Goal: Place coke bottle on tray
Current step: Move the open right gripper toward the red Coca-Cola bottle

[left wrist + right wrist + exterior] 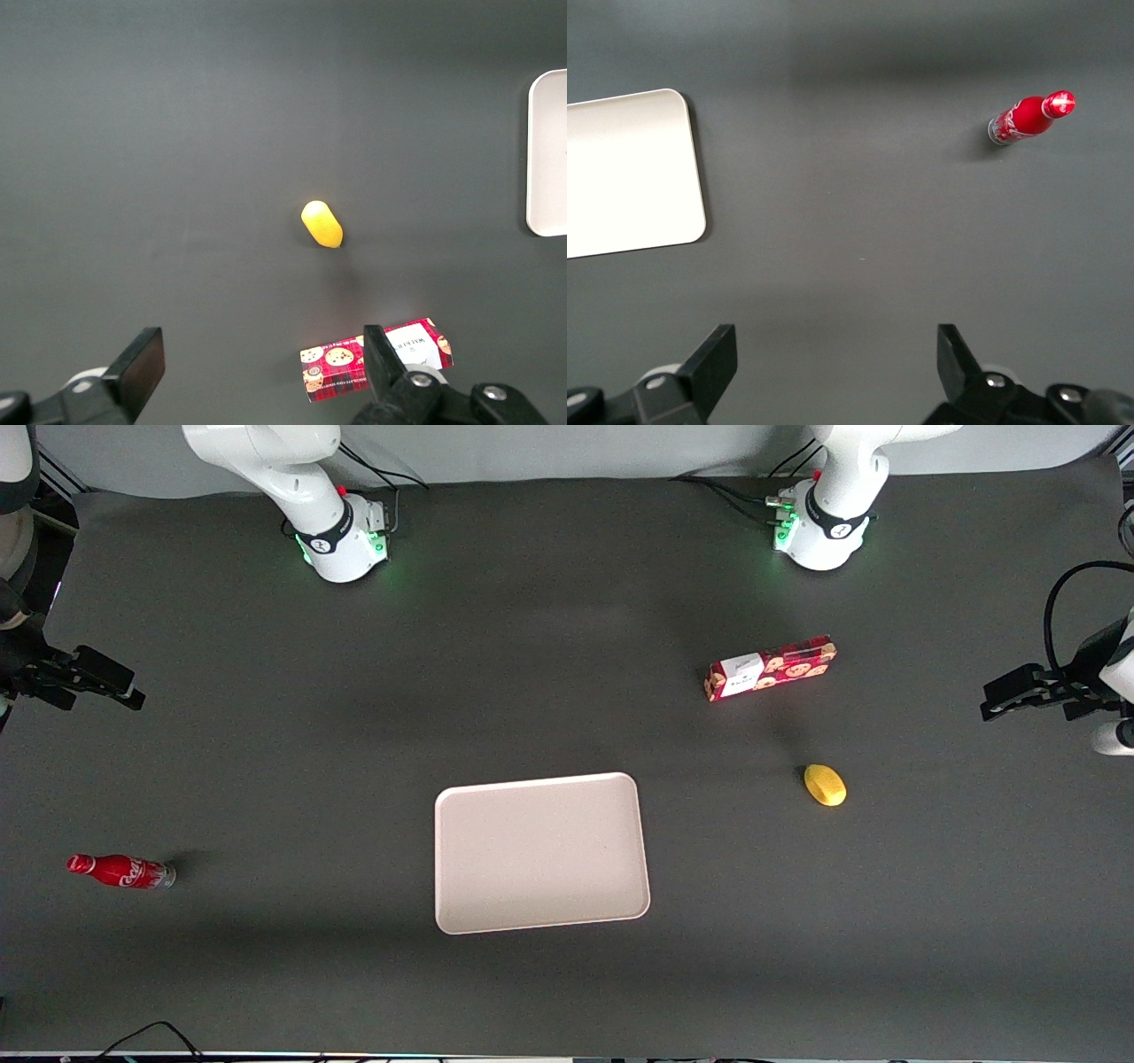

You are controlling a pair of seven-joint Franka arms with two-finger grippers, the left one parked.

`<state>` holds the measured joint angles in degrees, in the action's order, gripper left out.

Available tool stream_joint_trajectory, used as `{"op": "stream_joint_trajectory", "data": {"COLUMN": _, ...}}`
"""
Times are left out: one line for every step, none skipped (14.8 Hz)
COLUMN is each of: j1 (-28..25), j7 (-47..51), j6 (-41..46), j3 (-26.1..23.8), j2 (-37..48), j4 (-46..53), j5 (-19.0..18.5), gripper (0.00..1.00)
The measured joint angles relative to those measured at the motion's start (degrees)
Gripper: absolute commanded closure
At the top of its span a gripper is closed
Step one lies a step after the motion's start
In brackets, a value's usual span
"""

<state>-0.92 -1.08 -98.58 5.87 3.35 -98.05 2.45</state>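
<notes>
The coke bottle (121, 871), small and red with a red cap and white script, is on the dark table toward the working arm's end; it also shows in the right wrist view (1028, 118). The tray (540, 853), large, pale pinkish-white and bare, lies in the middle of the table and shows partly in the right wrist view (629, 173). My right gripper (133, 689) hovers above the table, farther from the front camera than the bottle and well apart from it. Its fingers are open and empty (837, 341).
A red patterned box (769, 668) and a yellow oval object (825, 785) lie toward the parked arm's end of the table. Both show in the left wrist view, the box (345, 372) and the yellow object (322, 224). The tray's edge (549, 150) shows there too.
</notes>
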Motion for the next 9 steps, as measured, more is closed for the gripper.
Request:
{"op": "stream_joint_trajectory", "data": {"j1": 0.1, "j7": 0.0, "j6": 0.0, "j3": 0.2, "j2": -0.1, "j4": 0.0, "j5": 0.0, "gripper": 0.0}}
{"op": "stream_joint_trajectory", "data": {"j1": 0.2, "j7": 0.0, "j6": 0.0, "j3": 0.8, "j2": -0.2, "j4": 0.1, "j5": 0.0, "gripper": 0.0}}
{"op": "stream_joint_trajectory", "data": {"j1": 0.2, "j7": 0.0, "j6": 0.0, "j3": 1.9, "j2": -0.4, "j4": 0.2, "j5": -0.1, "gripper": 0.0}}
{"op": "stream_joint_trajectory", "data": {"j1": 0.3, "j7": -0.2, "j6": 0.0, "j3": 3.0, "j2": -0.7, "j4": 0.4, "j5": -0.2, "gripper": 0.0}}
{"op": "stream_joint_trajectory", "data": {"j1": 0.4, "j7": -0.4, "j6": 0.0, "j3": 4.2, "j2": -1.3, "j4": 0.8, "j5": -0.7, "gripper": 0.0}}
{"op": "stream_joint_trajectory", "data": {"j1": 0.5, "j7": -0.8, "j6": 0.0, "j3": 5.7, "j2": -2.3, "j4": 1.5, "j5": -1.0, "gripper": 0.0}}
{"op": "stream_joint_trajectory", "data": {"j1": 0.6, "j7": -1.3, "j6": -0.1, "j3": 7.3, "j2": -3.5, "j4": 2.5, "j5": -1.1, "gripper": 0.0}}
{"op": "stream_joint_trajectory", "data": {"j1": 0.6, "j7": -2.0, "j6": -0.3, "j3": 9.0, "j2": -5.0, "j4": 3.5, "j5": -1.2, "gripper": 0.0}}
{"op": "stream_joint_trajectory", "data": {"j1": 0.7, "j7": -3.3, "j6": -0.5, "j3": 10.4, "j2": -6.7, "j4": 4.5, "j5": -1.2, "gripper": 0.0}}
